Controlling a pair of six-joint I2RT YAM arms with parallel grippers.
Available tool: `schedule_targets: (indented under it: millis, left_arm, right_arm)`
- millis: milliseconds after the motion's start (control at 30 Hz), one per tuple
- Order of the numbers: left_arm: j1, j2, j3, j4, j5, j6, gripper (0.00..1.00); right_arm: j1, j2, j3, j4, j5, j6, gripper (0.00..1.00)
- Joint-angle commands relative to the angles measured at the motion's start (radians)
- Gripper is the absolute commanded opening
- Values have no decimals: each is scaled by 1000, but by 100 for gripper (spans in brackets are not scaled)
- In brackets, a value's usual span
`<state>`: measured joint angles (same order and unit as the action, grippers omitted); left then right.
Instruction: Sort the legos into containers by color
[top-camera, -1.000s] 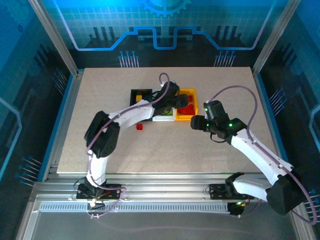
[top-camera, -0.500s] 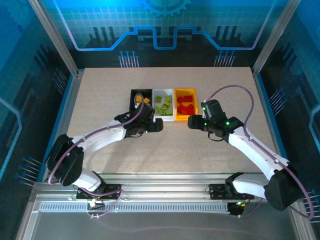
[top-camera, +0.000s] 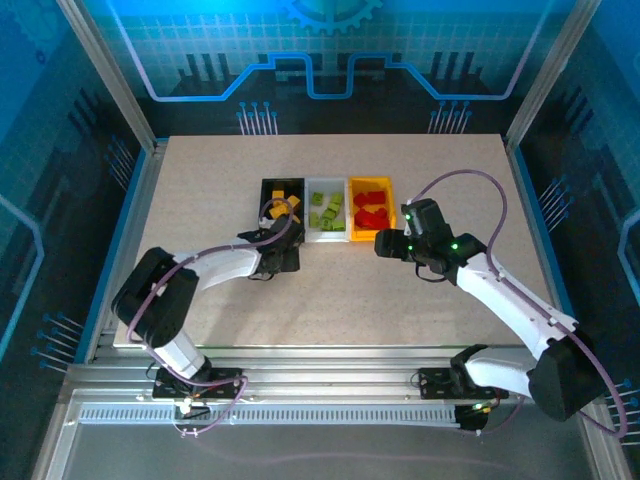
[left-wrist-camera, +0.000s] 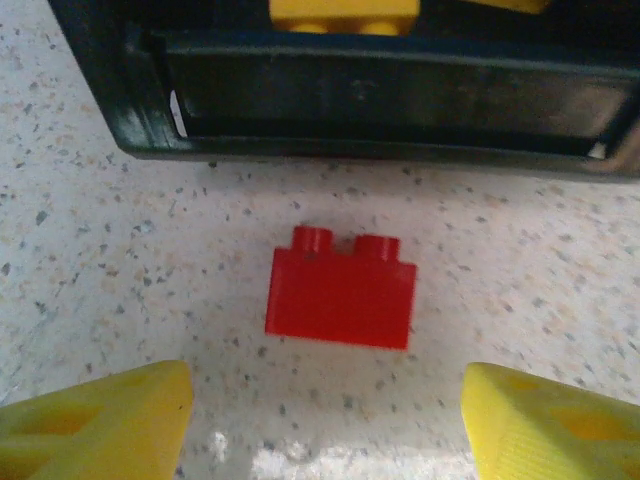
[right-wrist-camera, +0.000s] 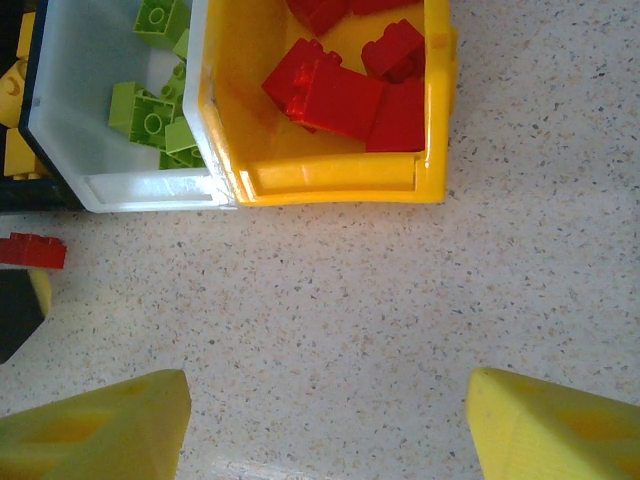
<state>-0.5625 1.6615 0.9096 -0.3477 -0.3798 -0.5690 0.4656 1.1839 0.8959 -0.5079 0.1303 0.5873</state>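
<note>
**A:** Nearly sorted, folks! The yellow bin (right-wrist-camera: 330, 182) holds the reds (right-wrist-camera: 345, 95), the white bin (right-wrist-camera: 150, 188) the greens (right-wrist-camera: 150, 120), and the black bin (left-wrist-camera: 380, 95) the yellows (top-camera: 280, 206).

**B:** One straggler, though. A red brick (left-wrist-camera: 340, 298) lies on the desk (top-camera: 400, 300), just in front of the black bin's near wall and not touching it.

**A:** And the left claw (left-wrist-camera: 325, 420) is lined up on it! Fingers wide apart, one on either side, the brick a little ahead of the tips. Nothing gripped.

**B:** The right claw (right-wrist-camera: 325, 430)?

**A:** Spread wide too, and empty, hanging over bare desk just in front of the yellow bin.

**B:** So what's left?

**A:** By my reckoning, one trip. Move in, close on that brick, carry it past the white bin and drop it among the reds. It's the only loose one I can spot, so that should finish the sort. The brick is small and sits close to the black wall, so the grab wants care.
</note>
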Motion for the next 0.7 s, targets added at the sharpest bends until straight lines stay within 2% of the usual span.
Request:
schedule_targets:
  millis: [0, 233, 467, 567, 667]
  left_arm:
    - [2, 35, -5, 85, -58, 18, 70]
    - [2, 85, -12, 163, -108, 53, 63]
    - [0, 94, -38, 212, -107, 66, 43]
    - [-7, 63, -56, 204, -103, 60, 37]
    - [-47, -5, -73, 179, -93, 51, 35]
  right_arm:
    - [7, -22, -10, -7, 22, 6, 74]
    - [5, -15, -11, 2, 22, 5, 74]
    - [5, -9, -8, 0, 24, 6, 74]
    - [4, -11, -8, -1, 29, 8, 74]
    - [2, -13, -8, -3, 34, 9, 74]
